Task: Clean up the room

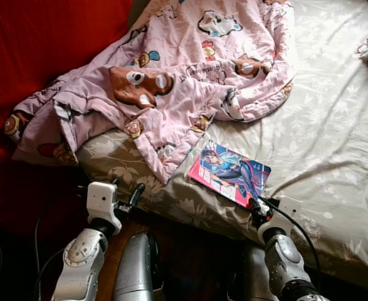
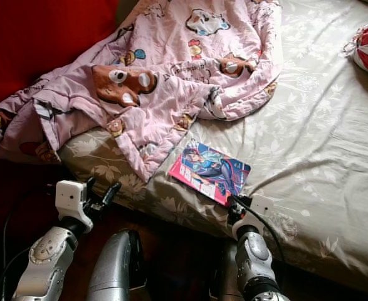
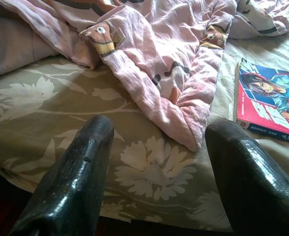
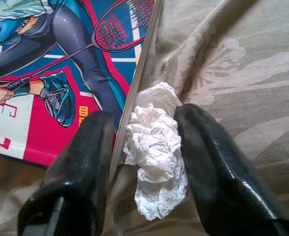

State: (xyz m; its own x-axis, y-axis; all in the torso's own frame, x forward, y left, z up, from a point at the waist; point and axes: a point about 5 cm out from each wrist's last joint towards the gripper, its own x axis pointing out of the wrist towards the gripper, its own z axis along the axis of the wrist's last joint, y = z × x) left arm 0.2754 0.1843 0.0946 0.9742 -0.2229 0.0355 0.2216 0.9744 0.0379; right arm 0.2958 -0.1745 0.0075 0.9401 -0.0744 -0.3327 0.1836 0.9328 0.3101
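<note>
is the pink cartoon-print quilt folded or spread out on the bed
Neither: the pink cartoon-print quilt lies crumpled in a loose heap, corners turned over, on the floral bed sheet.

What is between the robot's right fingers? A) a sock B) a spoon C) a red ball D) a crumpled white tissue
D: in the right wrist view, the crumpled white tissue lies on the flowered bedsheet between the right gripper fingers, beside the comic book edge.
</note>
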